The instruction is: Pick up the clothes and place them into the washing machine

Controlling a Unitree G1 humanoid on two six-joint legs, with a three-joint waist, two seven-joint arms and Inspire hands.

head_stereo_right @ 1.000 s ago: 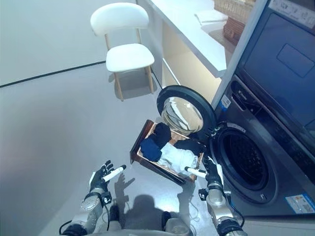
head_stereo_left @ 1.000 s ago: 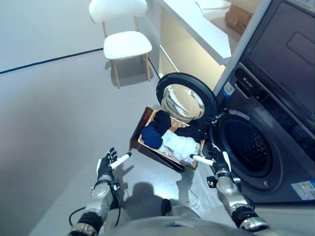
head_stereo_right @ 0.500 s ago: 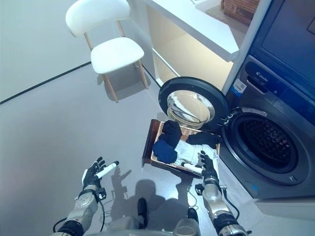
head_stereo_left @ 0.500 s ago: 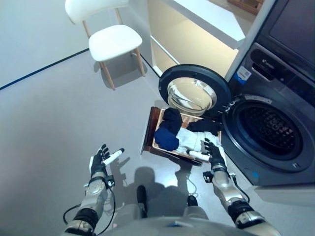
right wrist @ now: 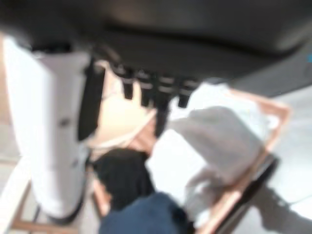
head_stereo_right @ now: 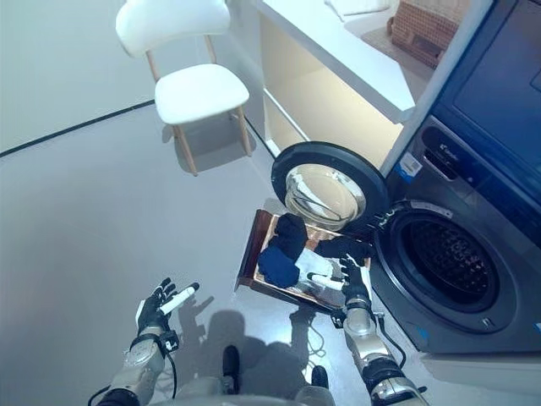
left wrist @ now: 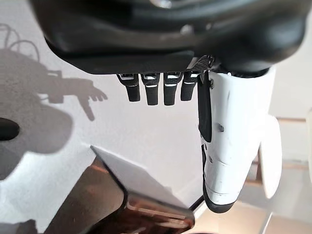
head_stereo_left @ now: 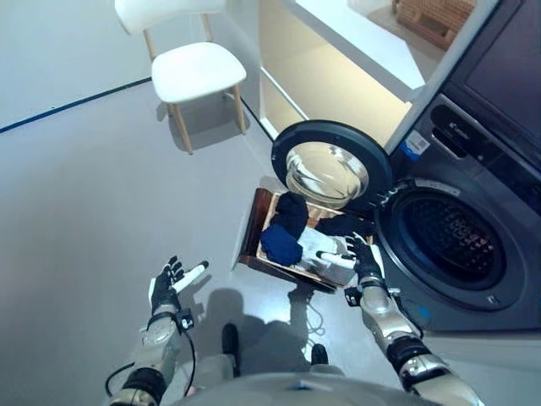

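While my right hand [head_stereo_left: 365,256] hovers with its fingers [right wrist: 157,92] straight and apart just above the near corner of the wooden basket [head_stereo_left: 251,241], nothing is held yet, so the step in hand, as I judge it, is the first reach for the laundry. The clothes sit heaped in the basket on the floor, directly below the open round door [head_stereo_left: 331,165] of the washing machine [head_stereo_left: 473,203]: a white garment [head_stereo_left: 319,246] nearest my right hand, a blue bundle [head_stereo_left: 280,244] beside it, and a dark piece [head_stereo_left: 292,211] further back. To do this well I would lower the right hand onto the white garment, sink the fingers deep into the folds before curling, and gather plenty of cloth so that none trails. The drum opening [head_stereo_left: 448,245] lies just to the right of the basket, so the carry should be short; I would lift clear of the basket rim first. My left hand [head_stereo_left: 168,285] hangs over bare floor, well apart from the basket, fingers spread and empty.
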